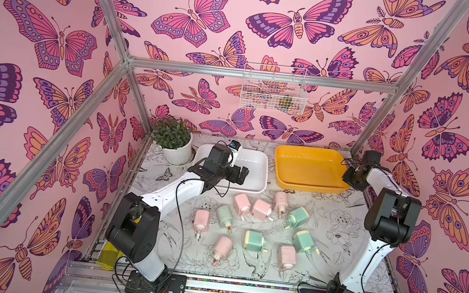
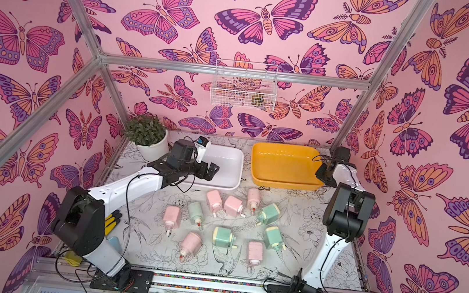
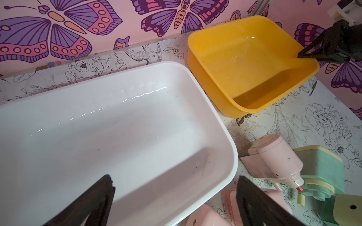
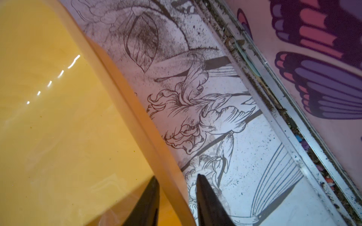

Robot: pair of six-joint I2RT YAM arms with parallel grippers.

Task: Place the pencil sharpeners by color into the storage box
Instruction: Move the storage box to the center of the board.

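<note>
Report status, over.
Left gripper open over white bin. Right gripper astride yellow bin rim. All ten sharpeners on table, both bins empty. Nothing blocking.

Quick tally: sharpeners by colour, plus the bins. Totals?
pink pencil sharpeners: 6
green pencil sharpeners: 4
Sharpeners total: 10, all on the table, none in a bin
white bin: 1
yellow bin: 1
Total: 12
</note>
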